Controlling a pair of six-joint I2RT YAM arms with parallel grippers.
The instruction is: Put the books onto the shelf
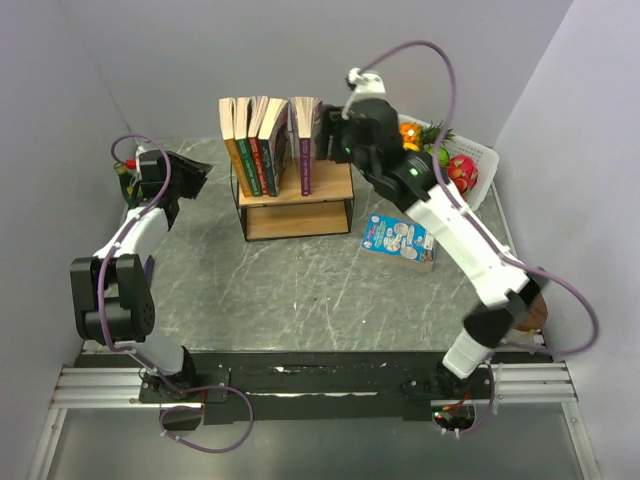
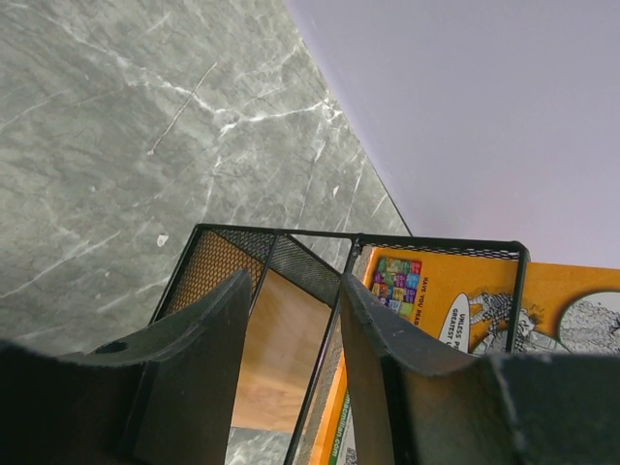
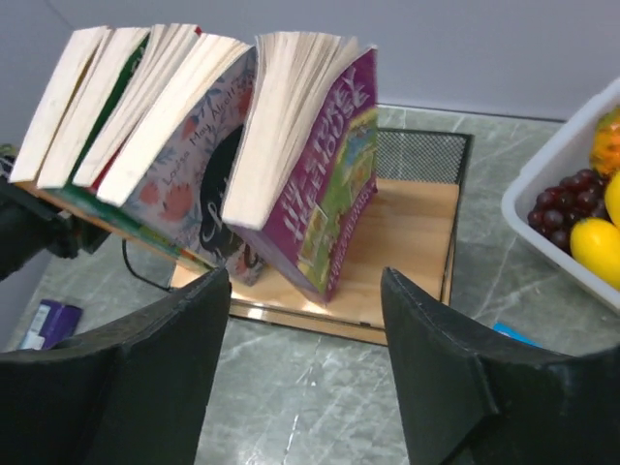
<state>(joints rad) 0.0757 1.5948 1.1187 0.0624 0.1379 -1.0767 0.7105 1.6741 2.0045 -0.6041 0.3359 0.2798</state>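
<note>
**On shelf (image 1: 297, 220) top: five books (image 1: 262, 145) upright, one flat on worktop (image 1: 300, 300)**

At back centre of worktop, shelf with a row of five books standing on its top board, purple book (image 1: 305, 150) rightmost. Just right of shelf, flat on worktop, blue book (image 1: 398, 240). Close beside purple book, right tool (image 1: 325, 135): jaws wide, empty. Left of shelf and apart from it, left tool (image 1: 195, 175): jaws parted, gripping nothing. At far right, basket (image 1: 480, 160) of fruit.

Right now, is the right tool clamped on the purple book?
No, the right tool is open, and the purple book stands on the shelf beyond it.
</note>
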